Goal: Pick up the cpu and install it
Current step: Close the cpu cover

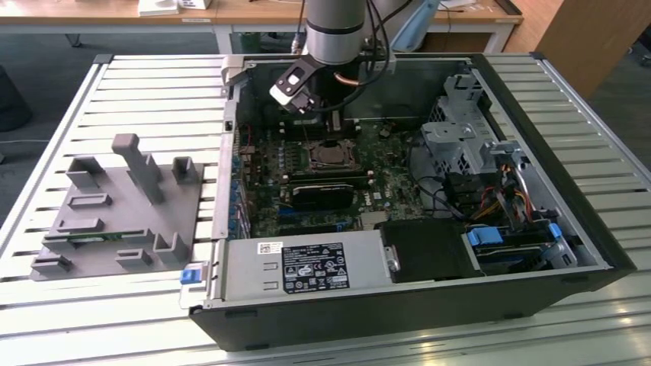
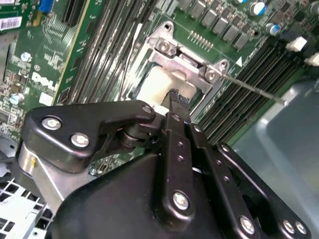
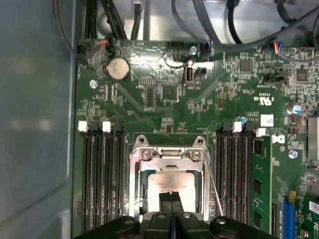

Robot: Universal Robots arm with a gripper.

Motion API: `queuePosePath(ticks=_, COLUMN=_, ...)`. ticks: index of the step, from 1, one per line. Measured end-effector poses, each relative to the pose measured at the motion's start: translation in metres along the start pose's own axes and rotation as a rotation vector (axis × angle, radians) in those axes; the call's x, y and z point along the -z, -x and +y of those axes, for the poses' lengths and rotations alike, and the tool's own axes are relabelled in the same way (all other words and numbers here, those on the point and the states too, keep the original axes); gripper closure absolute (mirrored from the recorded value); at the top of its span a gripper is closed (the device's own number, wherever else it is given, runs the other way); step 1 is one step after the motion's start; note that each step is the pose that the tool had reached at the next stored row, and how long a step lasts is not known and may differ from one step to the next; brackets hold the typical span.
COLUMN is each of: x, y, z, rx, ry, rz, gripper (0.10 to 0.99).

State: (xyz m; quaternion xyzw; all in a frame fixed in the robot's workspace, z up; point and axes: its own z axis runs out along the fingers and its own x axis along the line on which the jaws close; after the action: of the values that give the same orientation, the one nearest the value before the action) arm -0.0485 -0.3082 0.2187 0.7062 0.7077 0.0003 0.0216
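The slatted counter (image 1: pixel 152 91) carries an open computer case (image 1: pixel 569 229). Inside it, the motherboard's (image 3: pixel 164 94) metal-framed socket (image 3: pixel 169 154) holds the cpu (image 3: pixel 167 180), which lies flat with its pale top showing. The gripper (image 3: pixel 172 195) hangs directly over the socket, fingers closed together on nothing, tips at the cpu's top.

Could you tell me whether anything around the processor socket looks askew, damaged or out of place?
Nothing looks damaged. The cpu lies square in the socket frame, under the shut gripper. Only the two thin lever rods stand out: they angle away from the frame over the memory slots.
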Motion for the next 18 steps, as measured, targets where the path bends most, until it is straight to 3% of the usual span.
queuePosePath(ticks=8, x=-0.011, y=-0.0004, z=-0.0093, rx=0.0, ry=0.0, rz=-0.0008, gripper=0.98)
queuePosePath(ticks=18, x=-0.0186, y=-0.0005, z=-0.0098, rx=0.0, ry=-0.001, rz=-0.0017, gripper=0.98)
